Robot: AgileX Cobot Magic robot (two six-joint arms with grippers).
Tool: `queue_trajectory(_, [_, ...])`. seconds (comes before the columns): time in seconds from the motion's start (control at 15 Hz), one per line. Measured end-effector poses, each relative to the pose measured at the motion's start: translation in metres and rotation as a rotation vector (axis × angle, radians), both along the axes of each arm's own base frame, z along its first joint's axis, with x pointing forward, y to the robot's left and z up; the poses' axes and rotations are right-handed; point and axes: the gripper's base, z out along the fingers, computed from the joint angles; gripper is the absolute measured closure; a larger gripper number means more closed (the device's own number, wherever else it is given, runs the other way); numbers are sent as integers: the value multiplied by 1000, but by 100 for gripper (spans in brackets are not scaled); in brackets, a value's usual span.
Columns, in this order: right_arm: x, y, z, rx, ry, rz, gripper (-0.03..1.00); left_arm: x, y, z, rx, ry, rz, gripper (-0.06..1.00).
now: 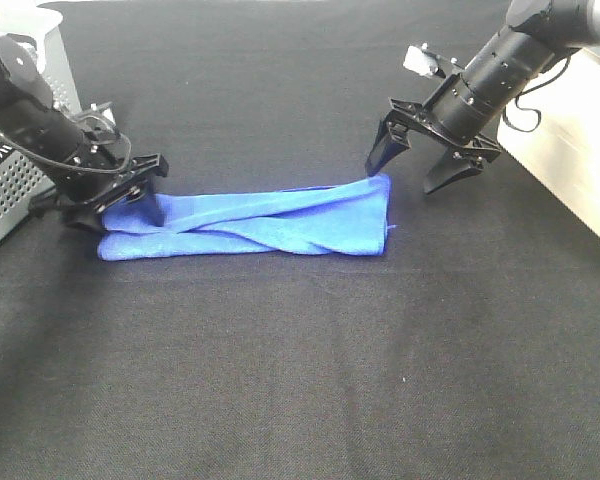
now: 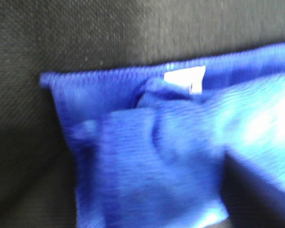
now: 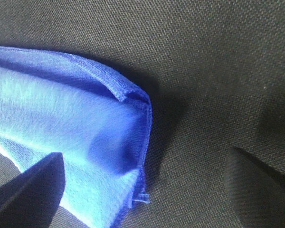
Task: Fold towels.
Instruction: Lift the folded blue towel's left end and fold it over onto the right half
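Towel in long strip | white tag unreadable | right jaws spread

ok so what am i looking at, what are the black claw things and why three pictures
Two robot arms work over a black-covered table. The wide picture comes from a camera mounted high; each close-up comes from a camera on one arm's wrist. A blue towel lies folded into a long strip. The left gripper is at its left end, the right gripper at its right end; both look open, gripping nothing. The left close-up shows the towel's white tag.
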Motion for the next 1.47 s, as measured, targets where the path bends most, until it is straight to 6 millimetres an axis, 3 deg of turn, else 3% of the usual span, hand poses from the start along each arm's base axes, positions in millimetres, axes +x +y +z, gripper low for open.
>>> queue_trajectory(0.07, [0, 0, 0, 0, 0, 0, 12, 0, 0, 0, 0, 0, 0, 44])
queue_trajectory(0.2, [0, 0, 0, -3, 0, 1, 12, 0, -1, -2, -16, 14, 28, 84])
queue_trajectory(0.4, [-1, 0, 0, -3, 8, 6, 12, -4, 3, 6, 41, 29, -11, 86])
queue_trajectory(0.73, [-5, 1, 0, 5, 51, 26, 12, -17, 14, 78, 185, -33, -37, 86])
queue_trajectory(0.87, [-8, 3, 6, 39, 69, 28, 12, -18, -9, 96, 184, -26, -77, 86])
queue_trajectory(1.13, [-14, 4, 22, 54, 95, 37, 12, -23, -98, 130, 94, -121, -147, 86])
queue_trajectory(1.33, [-17, 3, 33, 49, 108, 12, 12, -17, -145, 110, 23, -80, -135, 79])
queue_trajectory(1.47, [-20, -1, 51, 15, 80, -11, 12, -12, -169, 88, -32, -39, -124, 56])
